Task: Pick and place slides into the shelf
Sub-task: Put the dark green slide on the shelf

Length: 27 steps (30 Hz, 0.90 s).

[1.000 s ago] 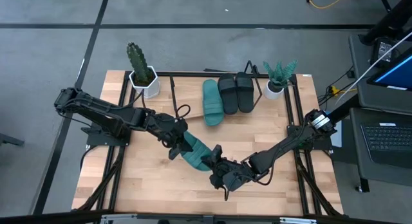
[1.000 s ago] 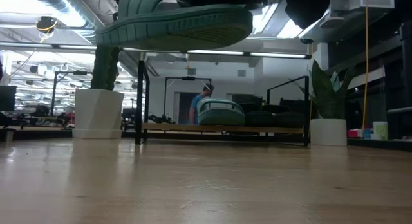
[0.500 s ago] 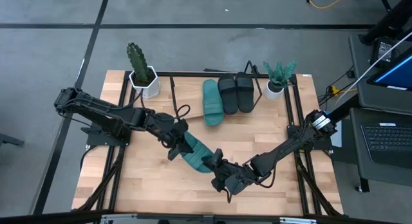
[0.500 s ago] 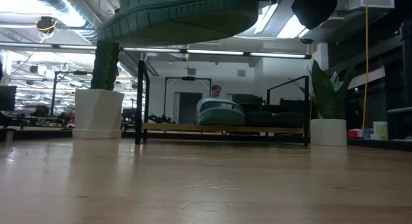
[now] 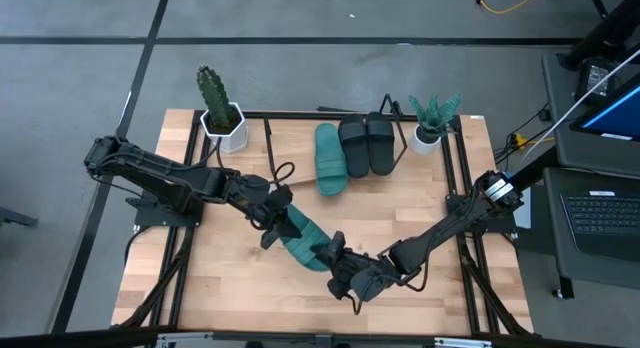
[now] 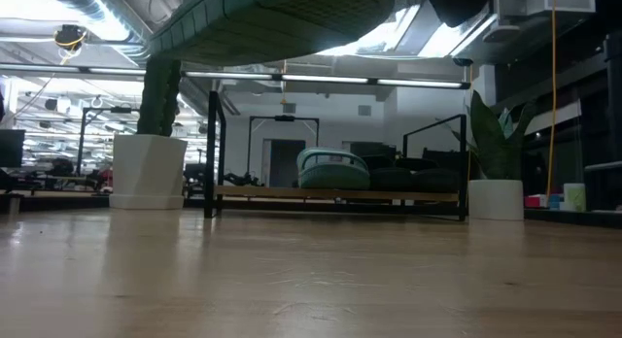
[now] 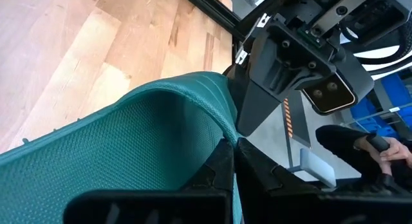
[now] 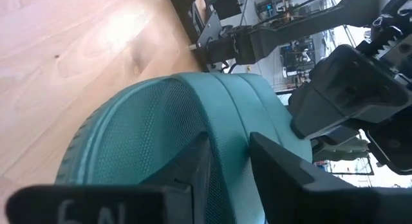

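One teal slide (image 5: 302, 235) is in the air over the middle of the table, between my two grippers. Its ribbed sole (image 6: 282, 17) fills the top of the low view. My left gripper (image 5: 275, 216) is shut on its end nearer the table's left. My right gripper (image 5: 333, 258) is shut on its other end. On the shelf (image 5: 290, 153) at the far edge lie another teal slide (image 5: 330, 158) and two black slides (image 5: 368, 145), soles down on the board. The shelf also shows in the low view (image 6: 340, 193). My left gripper pinches the slide's raised rim (image 7: 217, 124) between its two fingers, at the end toward the table's left. The fingers come roughly level from the left. The slide is lifted clear of the table. My right gripper has a thick ribbed band of the slide (image 8: 228, 121) between its two fingers (image 8: 193, 169); strap or sole edge, I cannot tell. It comes from the table's near right. That end is also clear of the table.
A white pot with a cactus (image 5: 220, 113) stands at the shelf's left end. A white pot with a leafy plant (image 5: 430, 128) stands at its right end. Black frame rails (image 5: 455, 203) run along the table's sides. Bare wood (image 5: 230, 278) lies below the slide.
The teal slide has risen a little: its sole sits higher in the low view than a second ago. Both grippers have kept their hold on it.
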Each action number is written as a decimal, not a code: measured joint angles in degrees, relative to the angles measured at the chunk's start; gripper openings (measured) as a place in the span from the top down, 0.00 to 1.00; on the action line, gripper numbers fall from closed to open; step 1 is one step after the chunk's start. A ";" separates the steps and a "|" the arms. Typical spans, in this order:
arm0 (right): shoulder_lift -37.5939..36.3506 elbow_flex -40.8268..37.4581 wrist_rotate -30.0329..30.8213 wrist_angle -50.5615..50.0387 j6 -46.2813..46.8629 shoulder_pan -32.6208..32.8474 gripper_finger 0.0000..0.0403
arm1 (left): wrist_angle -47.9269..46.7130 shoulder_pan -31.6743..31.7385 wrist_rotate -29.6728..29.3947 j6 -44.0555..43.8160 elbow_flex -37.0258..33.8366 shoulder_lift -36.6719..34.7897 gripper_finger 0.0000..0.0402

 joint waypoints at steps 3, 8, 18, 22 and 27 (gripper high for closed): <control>0.00 0.00 -0.06 0.05 -0.02 -0.02 0.73 | 0.23 0.02 -0.03 0.01 0.00 0.00 1.00; 0.00 -0.02 -0.11 1.05 0.15 0.00 0.73 | 0.45 0.04 -0.05 0.04 0.00 -0.01 1.00; 0.00 -0.02 -0.97 1.86 0.42 0.09 0.79 | 0.47 0.02 -1.21 1.53 0.00 -0.04 1.00; 0.00 -0.02 -2.45 1.99 1.70 0.07 0.81 | 0.44 -0.02 -1.27 2.17 0.00 -0.04 1.00; 0.00 -0.02 -2.51 2.01 1.75 0.04 0.81 | 0.43 0.00 -2.54 2.72 0.00 -0.04 1.00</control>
